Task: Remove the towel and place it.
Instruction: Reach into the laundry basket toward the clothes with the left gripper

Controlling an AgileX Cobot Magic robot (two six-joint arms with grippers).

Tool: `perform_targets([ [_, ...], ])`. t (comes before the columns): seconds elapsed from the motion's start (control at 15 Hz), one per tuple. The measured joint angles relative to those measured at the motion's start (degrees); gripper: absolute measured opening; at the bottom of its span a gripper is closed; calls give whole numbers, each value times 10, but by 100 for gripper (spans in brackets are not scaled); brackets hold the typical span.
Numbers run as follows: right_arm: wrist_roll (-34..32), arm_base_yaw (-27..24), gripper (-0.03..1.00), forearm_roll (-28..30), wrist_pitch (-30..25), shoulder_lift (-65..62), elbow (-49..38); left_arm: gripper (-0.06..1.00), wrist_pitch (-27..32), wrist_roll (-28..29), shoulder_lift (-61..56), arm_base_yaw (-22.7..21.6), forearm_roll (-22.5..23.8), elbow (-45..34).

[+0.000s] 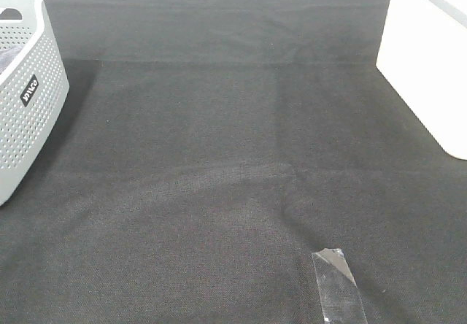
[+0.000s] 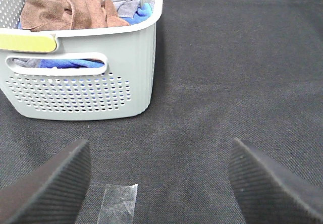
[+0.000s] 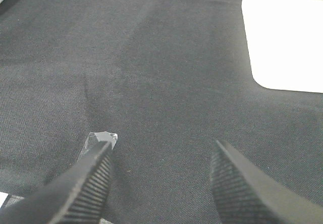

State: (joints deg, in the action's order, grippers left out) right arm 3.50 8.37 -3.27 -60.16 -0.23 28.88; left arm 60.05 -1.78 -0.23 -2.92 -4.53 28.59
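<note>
The brown towel [image 2: 70,7] lies crumpled in the grey perforated basket [image 2: 86,88], on top of blue and grey cloths. In the exterior high view only the basket's side [image 1: 29,112] shows at the far left; the towel is hidden there. My left gripper [image 2: 161,183] is open and empty, over the black cloth a short way in front of the basket. My right gripper [image 3: 161,178] is open and empty over the black cloth. Neither gripper shows in the exterior high view.
A black cloth [image 1: 233,163] covers the table. A strip of clear tape [image 1: 337,284] lies on it near the front edge. A white surface [image 1: 427,68] borders the cloth at the right.
</note>
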Motion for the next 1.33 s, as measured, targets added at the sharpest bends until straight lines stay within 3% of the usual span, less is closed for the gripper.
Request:
perform_targets([
  [1.0, 0, 0, 56, 0, 0, 0, 0, 72, 0, 0, -1, 0, 1, 15],
  [1.33, 0, 0, 56, 0, 0, 0, 0, 72, 1, 18, 98, 0, 53, 93],
])
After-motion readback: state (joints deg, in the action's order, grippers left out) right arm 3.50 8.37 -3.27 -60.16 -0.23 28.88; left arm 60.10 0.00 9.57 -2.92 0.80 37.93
